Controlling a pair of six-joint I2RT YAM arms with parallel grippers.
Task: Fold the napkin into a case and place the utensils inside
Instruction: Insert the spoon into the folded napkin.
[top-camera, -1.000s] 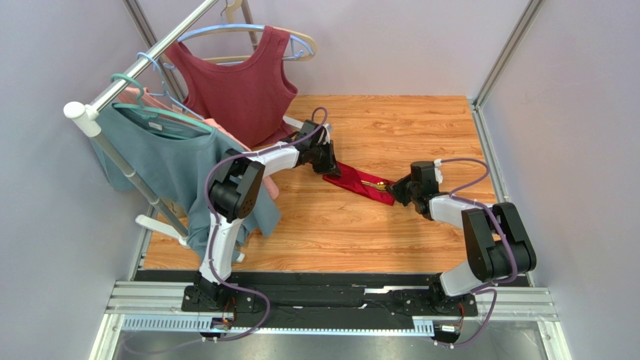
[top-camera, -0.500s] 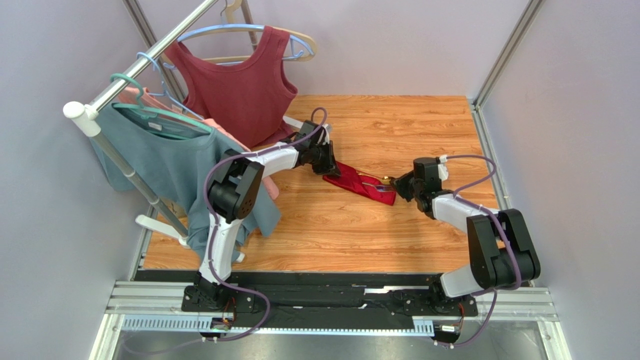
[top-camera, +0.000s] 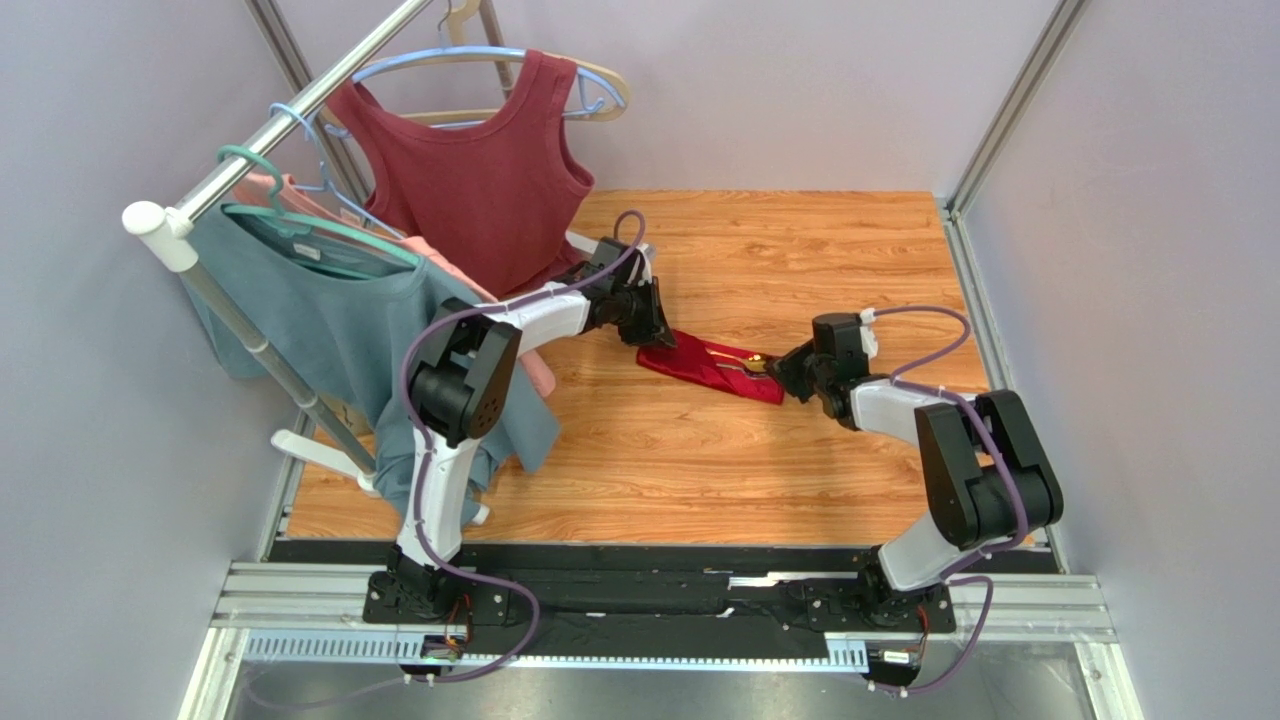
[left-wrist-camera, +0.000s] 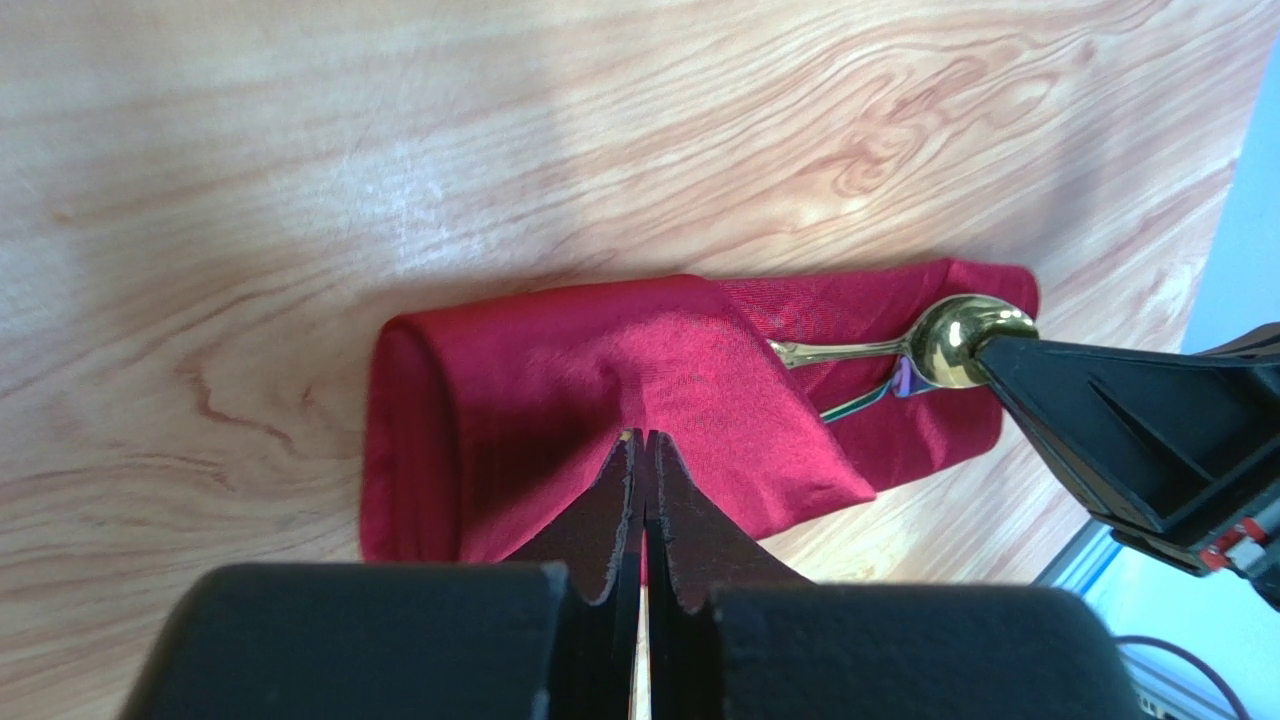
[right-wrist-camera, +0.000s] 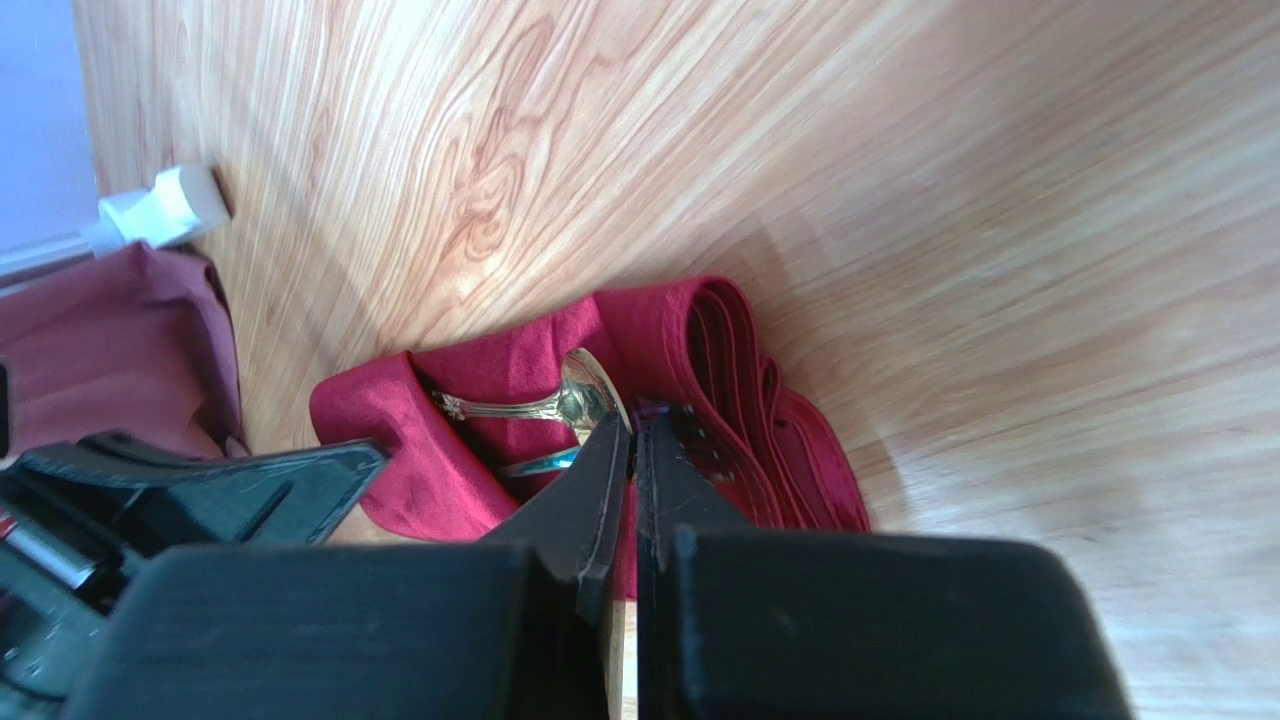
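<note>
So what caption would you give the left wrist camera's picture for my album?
Left gripper, jaws shut, on the crimson case; right gripper tip against the gold spoon.

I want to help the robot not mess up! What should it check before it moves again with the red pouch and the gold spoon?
1. Narrow crimson cloth pouch folded and lying on the wooden table: ok.
2. Left gripper shut, pinching the pouch's top flap: ok.
3. Slim gold metal spoon fully inside the pouch: not ok, its bowl pokes out of the open end.
4. Right gripper shut, tips by the spoon's bowl: ok.
5. Other utensils inside: cannot tell, only a thin greenish sliver shows beside the spoon.
</note>
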